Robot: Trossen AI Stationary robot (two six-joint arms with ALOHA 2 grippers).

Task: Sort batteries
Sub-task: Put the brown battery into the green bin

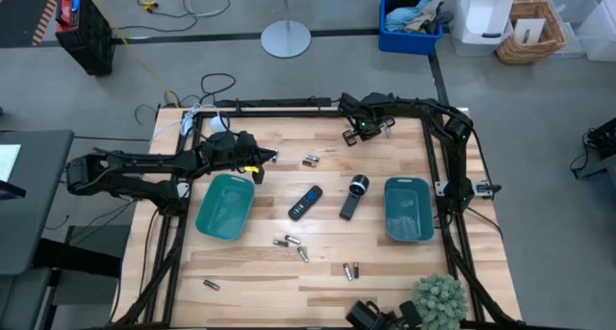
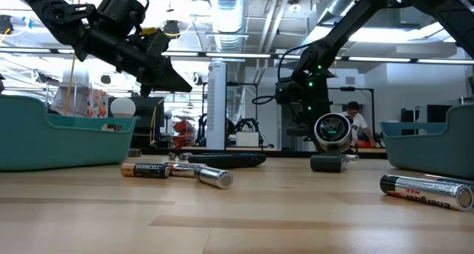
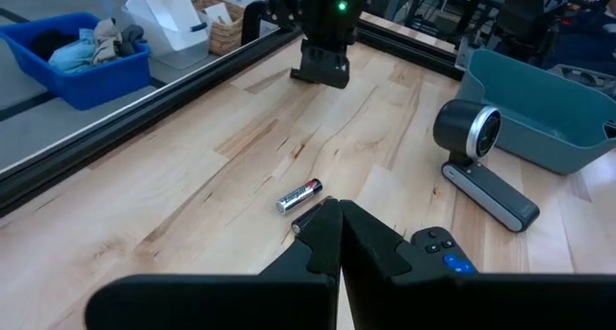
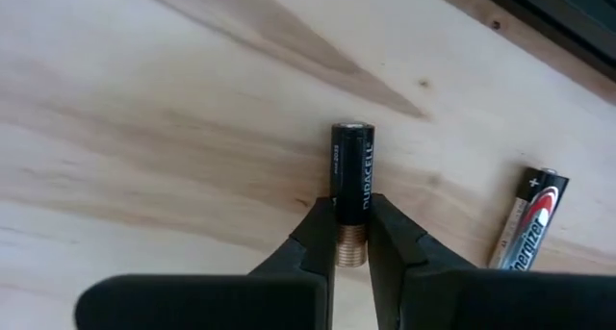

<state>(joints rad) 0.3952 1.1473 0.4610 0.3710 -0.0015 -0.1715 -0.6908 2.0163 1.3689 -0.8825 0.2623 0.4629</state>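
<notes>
Right gripper (image 4: 351,236), at table's far edge beyond the right teal plastic tray (image 1: 408,210), is nearly closed on a black copper-tipped Duracell battery (image 4: 352,190) lying on wood; lift straight w/ firm pinch, avoiding neighbouring red-black cell (image 4: 527,222).

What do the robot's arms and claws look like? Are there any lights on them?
Both arms are dark, almost black, built from chunky jointed pieces. The left claw has a bit of yellow near its wrist and two black fingers that taper to points. The right claw has the same dark wedge-shaped fingers, and a small green light glows on its wrist.
</notes>
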